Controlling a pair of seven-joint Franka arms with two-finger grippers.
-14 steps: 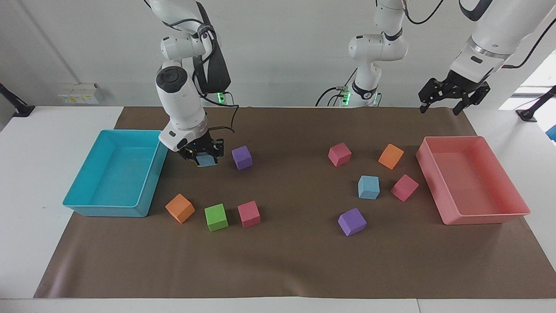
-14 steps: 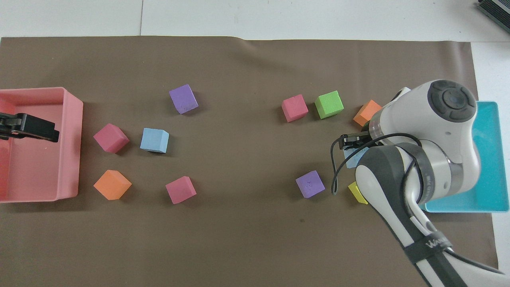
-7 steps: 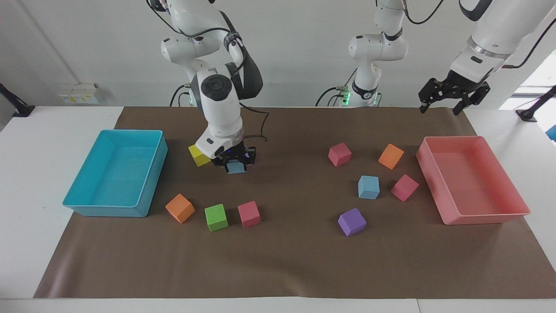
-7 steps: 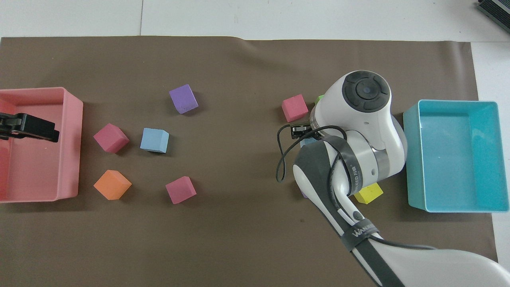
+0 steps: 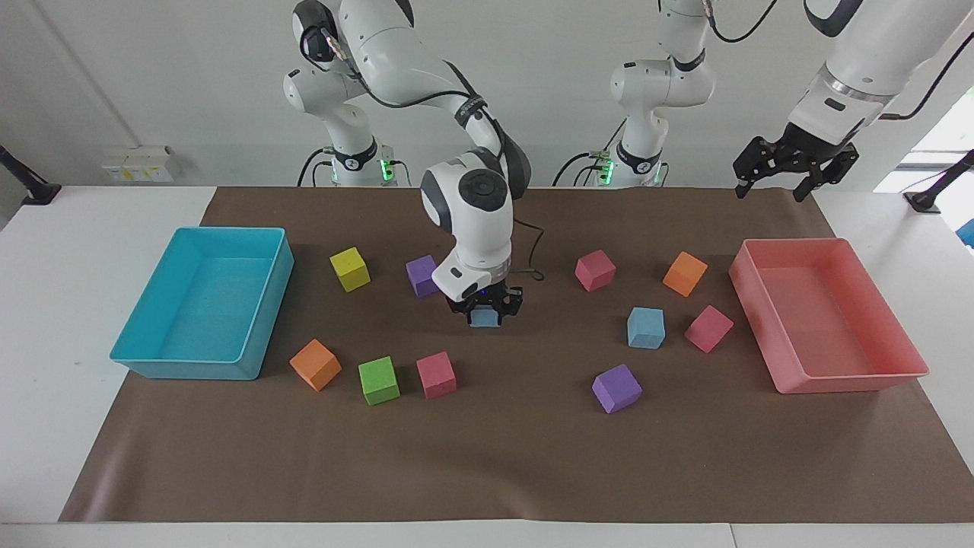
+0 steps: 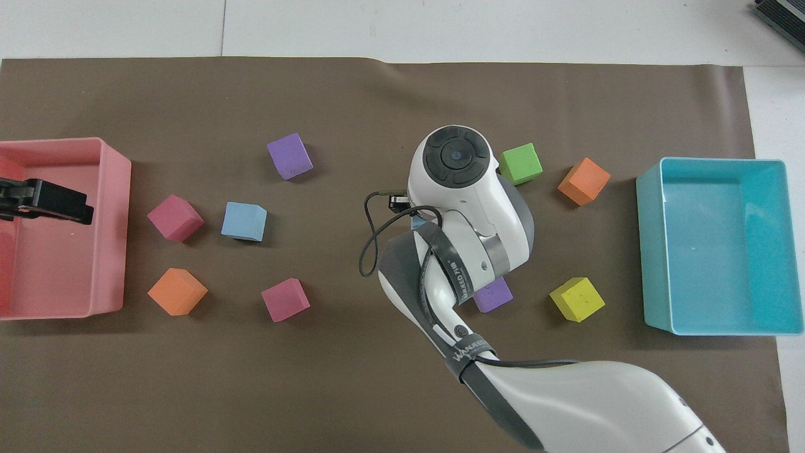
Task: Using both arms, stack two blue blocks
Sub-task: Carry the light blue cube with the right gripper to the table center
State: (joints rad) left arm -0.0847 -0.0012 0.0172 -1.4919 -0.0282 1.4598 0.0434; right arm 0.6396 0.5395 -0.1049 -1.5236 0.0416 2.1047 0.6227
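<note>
My right gripper [image 5: 485,310] is shut on one light blue block [image 5: 485,318] and holds it low over the middle of the brown mat. In the overhead view the arm's wrist hides this block almost wholly. The other blue block [image 5: 646,328] sits on the mat toward the left arm's end, beside a pink cube [image 5: 708,328]; it also shows in the overhead view [image 6: 244,221]. My left gripper [image 5: 791,173] waits open and empty, raised over the pink tray; the overhead view shows it over that tray [image 6: 44,201].
A turquoise tray [image 5: 199,369] stands at the right arm's end. Yellow [image 5: 350,269], purple [image 5: 421,275], orange [image 5: 315,364], green [image 5: 379,380] and red [image 5: 436,374] cubes lie near it. A purple [image 5: 616,388], a pink [image 5: 595,270] and an orange cube [image 5: 685,273] lie around the resting blue block.
My right gripper has carried the blue block from beside the turquoise tray past the purple cube to the middle of the mat. The left arm has not moved.
</note>
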